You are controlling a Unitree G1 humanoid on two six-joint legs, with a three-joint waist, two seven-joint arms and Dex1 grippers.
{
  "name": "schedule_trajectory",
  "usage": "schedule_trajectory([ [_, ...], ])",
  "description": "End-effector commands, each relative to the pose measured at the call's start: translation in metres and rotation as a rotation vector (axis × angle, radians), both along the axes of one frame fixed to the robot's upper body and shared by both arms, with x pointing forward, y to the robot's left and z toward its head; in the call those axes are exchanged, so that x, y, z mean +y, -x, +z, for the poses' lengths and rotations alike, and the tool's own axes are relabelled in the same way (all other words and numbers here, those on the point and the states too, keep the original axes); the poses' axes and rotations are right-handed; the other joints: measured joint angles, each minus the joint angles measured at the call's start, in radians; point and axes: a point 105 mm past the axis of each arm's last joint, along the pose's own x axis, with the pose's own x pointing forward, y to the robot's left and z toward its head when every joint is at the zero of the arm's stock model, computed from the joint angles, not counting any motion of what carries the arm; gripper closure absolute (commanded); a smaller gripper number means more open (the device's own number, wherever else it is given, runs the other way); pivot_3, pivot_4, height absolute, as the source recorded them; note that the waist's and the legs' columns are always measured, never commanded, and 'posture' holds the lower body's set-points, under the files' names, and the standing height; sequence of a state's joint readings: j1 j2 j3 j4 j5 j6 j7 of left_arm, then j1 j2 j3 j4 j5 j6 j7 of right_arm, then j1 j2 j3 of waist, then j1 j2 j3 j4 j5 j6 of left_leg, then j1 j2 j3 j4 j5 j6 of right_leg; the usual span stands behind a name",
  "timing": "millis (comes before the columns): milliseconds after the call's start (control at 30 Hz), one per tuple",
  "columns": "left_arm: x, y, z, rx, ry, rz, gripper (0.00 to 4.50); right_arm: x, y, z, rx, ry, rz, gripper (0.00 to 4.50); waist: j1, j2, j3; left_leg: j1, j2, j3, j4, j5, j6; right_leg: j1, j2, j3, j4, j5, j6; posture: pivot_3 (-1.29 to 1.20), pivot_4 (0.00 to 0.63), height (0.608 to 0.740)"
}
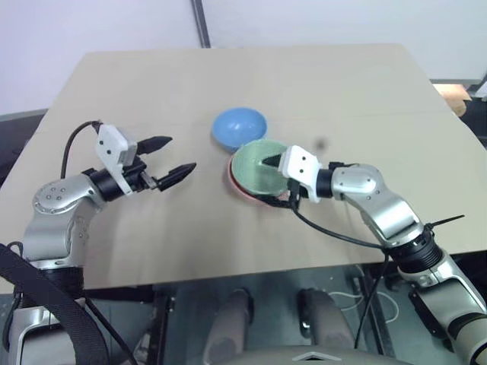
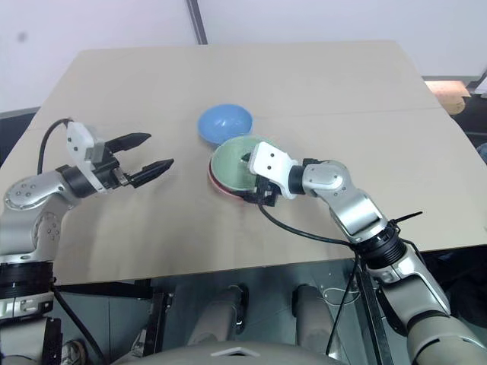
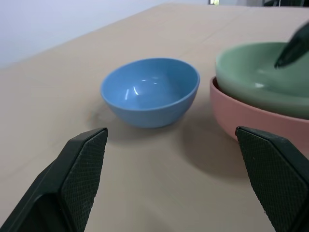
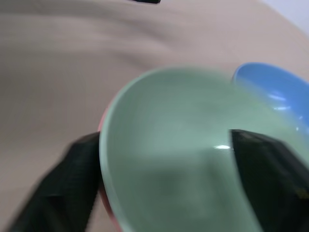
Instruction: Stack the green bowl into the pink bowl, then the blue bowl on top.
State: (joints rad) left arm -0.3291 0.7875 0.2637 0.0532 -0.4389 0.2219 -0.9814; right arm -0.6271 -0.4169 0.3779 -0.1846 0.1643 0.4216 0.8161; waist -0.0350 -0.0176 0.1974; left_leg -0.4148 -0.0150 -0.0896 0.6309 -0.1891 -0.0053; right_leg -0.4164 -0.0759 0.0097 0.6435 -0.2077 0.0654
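Note:
The green bowl (image 1: 257,167) sits nested in the pink bowl (image 1: 242,192) near the table's middle. The blue bowl (image 1: 238,126) stands just behind them, touching or nearly touching. My right gripper (image 1: 274,181) is open and straddles the green bowl's near rim, with one finger inside and the other outside by the pink bowl. In the right wrist view the green bowl (image 4: 178,145) lies between the spread fingers (image 4: 79,169). My left gripper (image 1: 181,154) is open and holds nothing. It hovers to the left of the bowls and points toward them. The left wrist view shows the blue bowl (image 3: 150,92) and the stacked pair (image 3: 251,118).
The tan table (image 1: 152,84) has bare room to the left, behind and to the right of the bowls. Its front edge (image 1: 228,277) runs close below the arms. A black cable (image 1: 335,236) hangs from the right wrist over the table.

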Motion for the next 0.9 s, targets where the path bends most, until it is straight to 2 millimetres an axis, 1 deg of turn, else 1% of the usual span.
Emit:
schedule_trajectory([
  [33,0.006,-0.007,0.021,-0.088,-0.081,0.011,0.00,-0.002,0.019,0.049,-0.068,-0.178,0.055,0.04,0.002,0.000,0.000,0.000,0.000,0.000,0.000,0.000,0.000,0.000,0.000,0.000,0.000,0.000,0.000,0.00,0.150,0.740],
  [67,0.005,-0.009,0.022,-0.107,-0.118,0.006,0.00,-0.003,0.022,0.055,-0.063,-0.208,0.058,0.04,0.001,0.000,0.000,0.000,0.000,0.000,0.000,0.000,0.000,0.000,0.000,0.000,0.000,0.000,0.000,0.00,0.150,0.740],
  [133,0.007,-0.022,0.028,-0.206,-0.288,0.054,0.00,-0.007,0.030,0.065,-0.050,-0.265,0.062,0.04,0.003,0.000,0.000,0.000,0.000,0.000,0.000,0.000,0.000,0.000,0.000,0.000,0.000,0.000,0.000,0.00,0.150,0.740],
  [233,0.000,-0.039,0.031,-0.258,-0.467,0.020,0.00,-0.015,0.035,0.077,-0.032,-0.327,0.043,0.04,0.009,0.000,0.000,0.000,0.000,0.000,0.000,0.000,0.000,0.000,0.000,0.000,0.000,0.000,0.000,0.00,0.150,0.740],
  [267,-0.003,-0.043,0.028,-0.258,-0.531,-0.010,0.00,-0.017,0.037,0.079,-0.032,-0.337,0.036,0.04,0.012,0.000,0.000,0.000,0.000,0.000,0.000,0.000,0.000,0.000,0.000,0.000,0.000,0.000,0.000,0.00,0.150,0.740],
  [333,-0.009,-0.056,0.023,-0.274,-0.729,-0.052,0.00,-0.025,0.040,0.081,-0.030,-0.353,0.011,0.04,0.021,0.000,0.000,0.000,0.000,0.001,0.000,0.000,0.000,0.000,0.000,0.000,0.000,0.000,0.000,0.00,0.150,0.740],
  [400,-0.018,-0.067,0.021,-0.303,-0.822,-0.103,0.00,-0.037,0.040,0.077,-0.028,-0.350,-0.049,0.04,0.026,0.000,0.000,-0.001,0.000,0.001,0.000,0.000,0.000,0.000,0.001,0.000,0.000,0.000,0.000,0.00,0.150,0.740],
  [467,-0.027,-0.077,0.018,-0.329,-0.875,-0.144,0.00,-0.050,0.038,0.072,-0.029,-0.339,-0.121,0.04,0.025,0.000,0.000,-0.001,-0.001,0.001,0.000,0.000,0.000,0.000,0.001,0.000,-0.001,-0.001,0.003,0.00,0.150,0.740],
  [533,-0.042,-0.087,0.011,-0.348,-0.967,-0.199,0.00,-0.071,0.035,0.067,-0.032,-0.316,-0.224,0.04,0.027,-0.001,0.000,-0.002,-0.001,0.001,0.000,0.000,0.000,0.000,0.000,0.001,-0.001,-0.001,0.004,0.00,0.150,0.740],
  [567,-0.050,-0.091,0.009,-0.355,-0.984,-0.224,0.00,-0.081,0.034,0.064,-0.034,-0.304,-0.283,0.04,0.027,-0.001,0.000,-0.002,-0.002,0.002,0.000,0.000,0.000,0.000,-0.001,0.001,-0.001,-0.001,0.005,0.00,0.150,0.740],
  [633,-0.058,-0.094,0.007,-0.363,-0.990,-0.248,0.00,-0.092,0.034,0.062,-0.036,-0.291,-0.349,0.04,0.027,-0.001,0.000,-0.002,-0.002,0.001,0.001,0.000,0.000,0.000,-0.001,0.001,-0.001,-0.001,0.005,0.00,0.150,0.740],
  [733,-0.069,-0.099,0.004,-0.385,-1.036,-0.282,0.00,-0.112,0.040,0.055,-0.043,-0.240,-0.434,0.04,0.020,-0.001,0.001,-0.003,-0.002,0.002,0.001,0.000,0.000,0.000,-0.001,0.001,-0.001,-0.001,0.006,0.00,0.150,0.740],
  [800,-0.076,-0.102,0.003,-0.389,-1.051,-0.297,0.00,-0.126,0.047,0.050,-0.035,-0.205,-0.485,0.04,0.019,-0.002,0.001,-0.003,-0.001,0.002,0.001,0.000,0.000,-0.001,-0.001,0.001,-0.001,-0.001,0.006,0.00,0.150,0.740],
  [900,-0.080,-0.105,0.002,-0.391,-1.072,-0.302,0.00,-0.138,0.056,0.045,-0.035,-0.159,-0.528,0.04,0.018,-0.002,0.001,-0.003,-0.001,0.002,0.001,0.000,0.001,-0.001,-0.001,0.001,-0.001,-0.001,0.006,0.00,0.150,0.740],
])
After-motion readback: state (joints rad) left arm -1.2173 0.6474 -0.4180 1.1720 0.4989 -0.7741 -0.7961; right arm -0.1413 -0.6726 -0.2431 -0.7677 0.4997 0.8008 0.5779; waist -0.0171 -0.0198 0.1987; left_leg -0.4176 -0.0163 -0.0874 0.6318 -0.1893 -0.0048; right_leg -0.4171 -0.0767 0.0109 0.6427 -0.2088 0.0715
